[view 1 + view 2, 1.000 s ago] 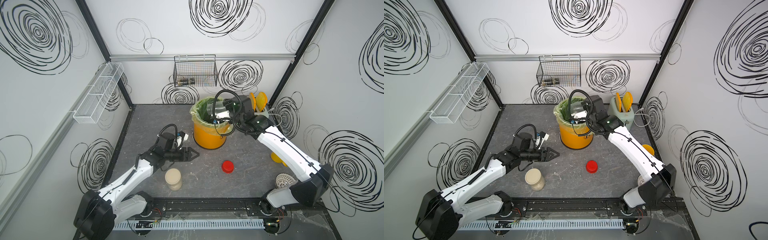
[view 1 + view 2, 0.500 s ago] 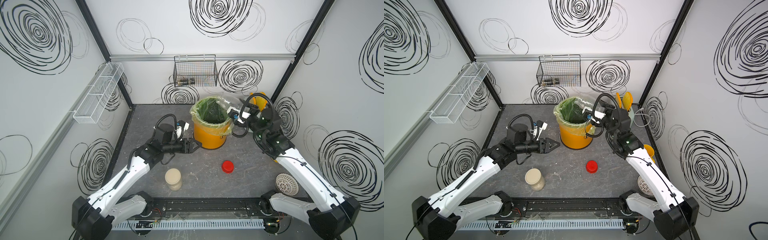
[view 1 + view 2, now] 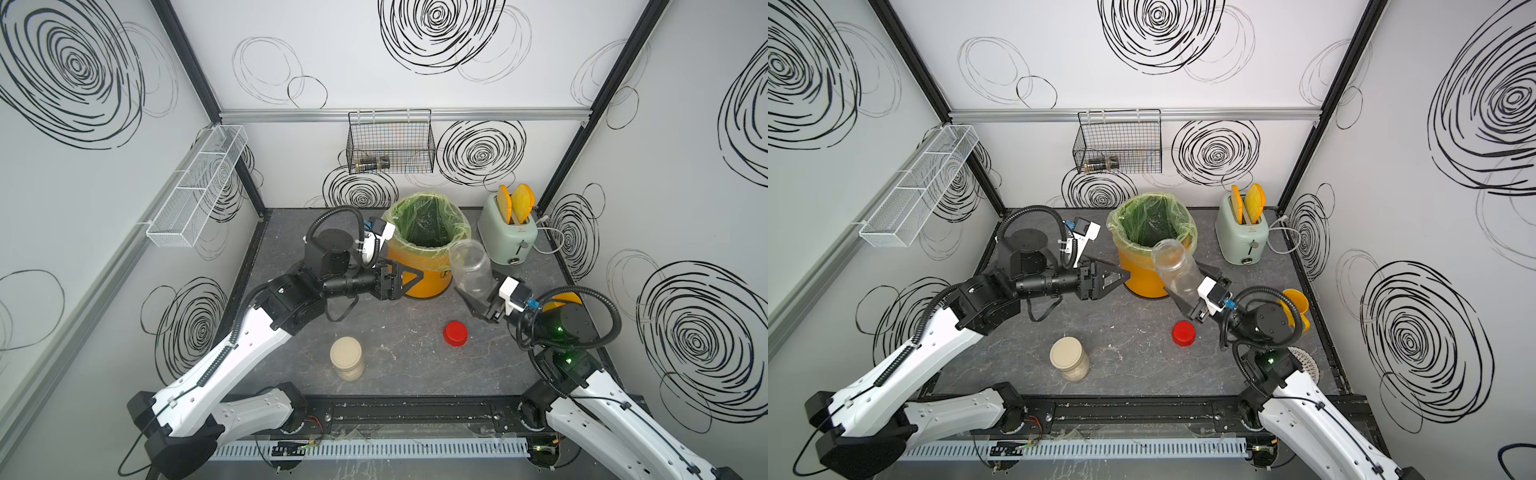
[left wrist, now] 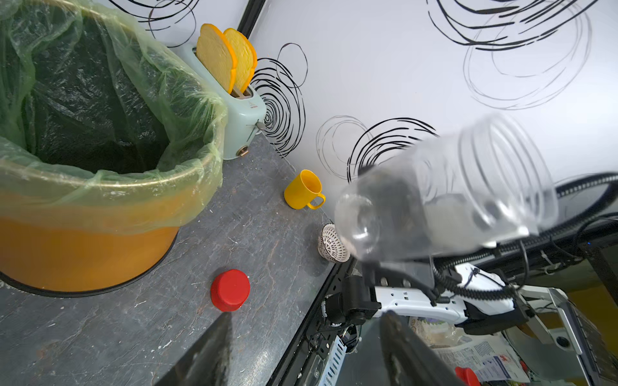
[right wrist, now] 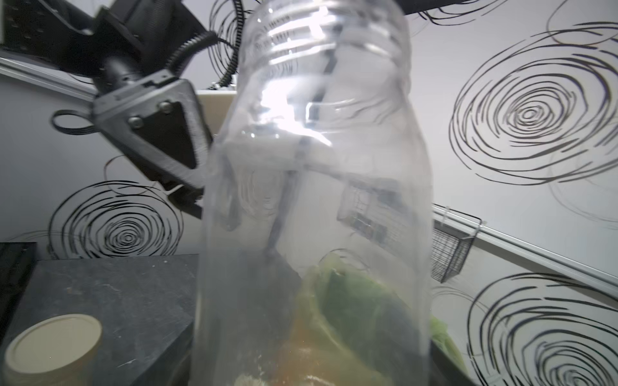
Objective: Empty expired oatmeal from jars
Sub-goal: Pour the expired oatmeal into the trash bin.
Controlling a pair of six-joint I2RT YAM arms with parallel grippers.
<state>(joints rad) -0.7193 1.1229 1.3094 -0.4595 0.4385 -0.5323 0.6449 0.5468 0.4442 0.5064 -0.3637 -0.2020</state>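
My right gripper (image 3: 478, 296) (image 3: 1188, 300) is shut on the slim clear jar (image 3: 470, 268) (image 3: 1177, 268) (image 4: 444, 200) (image 5: 311, 200). The jar is uncapped, tilted mouth-up beside the bin, and looks almost bare inside. Its red cap (image 3: 455, 333) (image 3: 1183, 333) (image 4: 230, 290) lies on the table. The wider jar with the beige lid (image 3: 346, 352) (image 3: 1068, 352) (image 5: 53, 347) stands upright near the front, oatmeal (image 3: 351, 372) (image 3: 1076, 372) showing through its wall. My left gripper (image 3: 409, 282) (image 3: 1116, 280) (image 4: 304, 351) hovers open and holds nothing, in front of the bin.
The yellow bin (image 3: 434, 276) (image 3: 1142, 280) (image 4: 83, 254) with a green liner stands at the back centre. A mint toaster (image 3: 507, 239) (image 3: 1241, 241) is at the back right. A yellow cup (image 3: 1296, 307) (image 4: 302, 189) and a white strainer (image 3: 1304, 361) (image 4: 331, 244) sit by the right wall.
My right arm has drawn the slim jar back from over the bin and turned its mouth upward. My left gripper has risen in front of the bin.
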